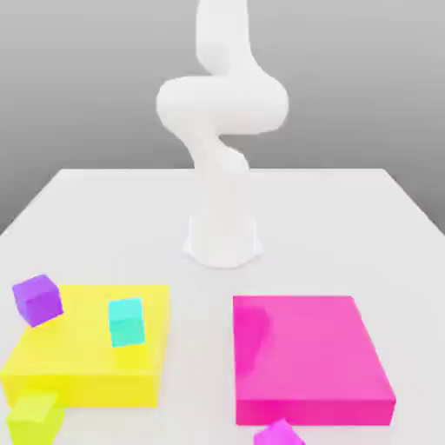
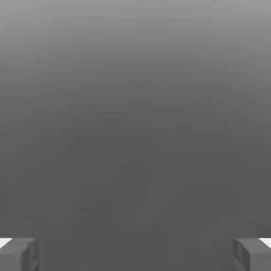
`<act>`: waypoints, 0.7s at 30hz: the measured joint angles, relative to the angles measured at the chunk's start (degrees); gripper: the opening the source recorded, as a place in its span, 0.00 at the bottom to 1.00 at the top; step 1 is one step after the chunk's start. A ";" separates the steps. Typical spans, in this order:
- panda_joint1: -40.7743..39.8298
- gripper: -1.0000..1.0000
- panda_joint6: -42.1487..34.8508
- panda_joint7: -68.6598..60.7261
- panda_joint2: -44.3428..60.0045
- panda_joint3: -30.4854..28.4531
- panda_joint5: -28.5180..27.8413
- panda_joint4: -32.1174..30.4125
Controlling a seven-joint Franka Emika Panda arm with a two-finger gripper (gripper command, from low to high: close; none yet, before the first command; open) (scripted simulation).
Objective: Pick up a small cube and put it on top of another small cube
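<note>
The two-finger gripper (image 2: 135, 254) is being held wide apart with nothing between its fingertips (image 2: 18, 254). The small lime yellow-green cube (image 1: 35, 417) is lying on the white tabletop (image 1: 348, 217), touching the front of the large flat yellow block (image 1: 78, 361). The approach is best made from straight above, so the block is not nudged. A grey backdrop is being shown behind the table.

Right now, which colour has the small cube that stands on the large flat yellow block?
Teal, best seen in the exterior view.
</note>
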 joint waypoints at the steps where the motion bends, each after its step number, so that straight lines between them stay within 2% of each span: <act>1: 0.42 0.50 0.58 -1.14 2.24 -1.21 0.60 0.05; 13: 2.89 0.50 6.62 -15.80 27.29 -13.20 9.64 0.73; 21: -0.82 0.50 10.62 -25.48 43.90 -16.26 15.60 1.18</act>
